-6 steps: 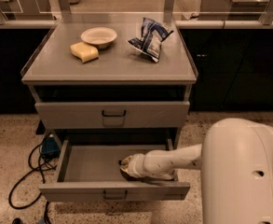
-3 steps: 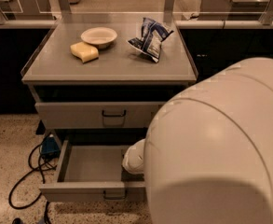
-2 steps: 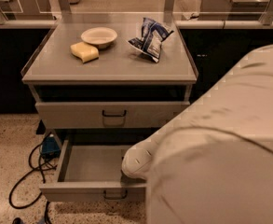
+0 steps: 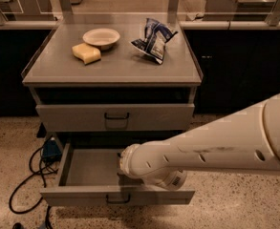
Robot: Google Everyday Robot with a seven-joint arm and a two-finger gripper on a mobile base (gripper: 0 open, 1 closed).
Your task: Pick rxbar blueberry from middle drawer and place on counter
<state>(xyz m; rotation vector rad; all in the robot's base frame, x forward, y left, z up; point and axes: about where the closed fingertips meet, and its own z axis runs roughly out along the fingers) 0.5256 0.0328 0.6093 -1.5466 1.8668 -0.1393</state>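
Note:
The middle drawer stands pulled open at the bottom of the cabinet, and the bare left part of its tray shows. My white arm reaches in from the right over the drawer's right half. Its rounded joint sits above the tray. My gripper is at the arm's left end, raised above the drawer. The rxbar blueberry is hidden from view. The counter is the flat grey top of the cabinet above.
On the counter lie a blue and white chip bag, a white bowl and a yellow sponge. A closed drawer front sits above the open one. Black cables lie on the floor at left.
The arm, which filled the right of the view, now lies lower and stretches from the right edge to the drawer. The gripper seen in the drawer two seconds ago is now raised above it.

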